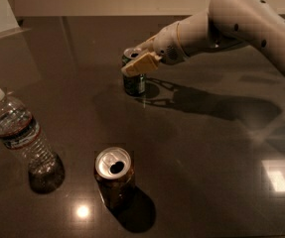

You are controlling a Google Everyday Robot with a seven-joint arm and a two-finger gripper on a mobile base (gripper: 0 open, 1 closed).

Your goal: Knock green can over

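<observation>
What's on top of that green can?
The gripper lies across the upper front of the green can. Some silver rim shows behind; the rest is covered.

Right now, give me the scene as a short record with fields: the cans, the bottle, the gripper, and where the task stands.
green can: upright, far middle of the table
gripper: at the green can's top, overlapping its upper part; contact cannot be told
brown can: upright, near middle, top opened
water bottle: upright, near left, white cap on
task state: green can not yet knocked over
</observation>
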